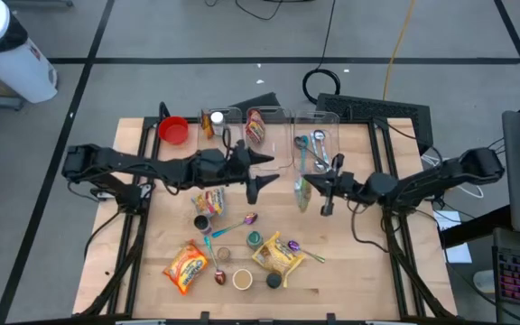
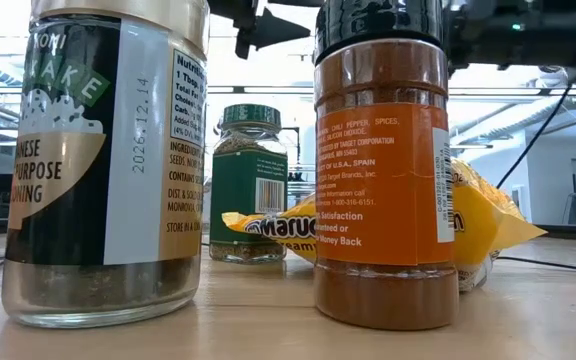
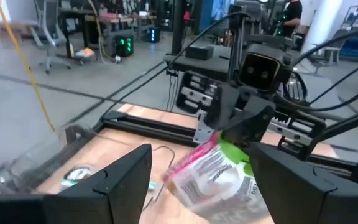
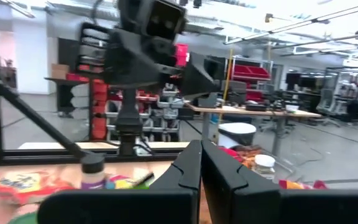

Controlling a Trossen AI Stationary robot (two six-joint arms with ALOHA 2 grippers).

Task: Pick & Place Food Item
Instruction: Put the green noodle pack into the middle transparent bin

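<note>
- The task's thing, a soft plastic food pouch with white, green and pink print (image 3: 216, 177), hangs in the air over the middle of the wooden table (image 1: 368, 271). It is just in front of the row of clear bins and touches no other item.
- The right gripper (image 1: 319, 191) has its fingers pressed together on the upper edge of the pouch. I judge that such a thin edge lets the bag hang freely below.
- The left gripper (image 1: 258, 173) is just beside the pouch with its fingers apart and nothing between them. It faces the pouch, so probably it waits to receive or to steady it.
- Behind the pouch, the clear plastic bin with metal spoons (image 1: 319, 144) holds only utensils.
- The middle clear bin (image 1: 258, 126) holds a red printed packet, and the next clear bin (image 1: 212, 122) holds a small jar. A food item seems to belong more in these.
- The small red bowl (image 1: 174, 131) at the far left looks empty.
- Other packets and spice jars lie loose on the near part of the table, among them an orange snack bag (image 1: 186, 266).
</note>
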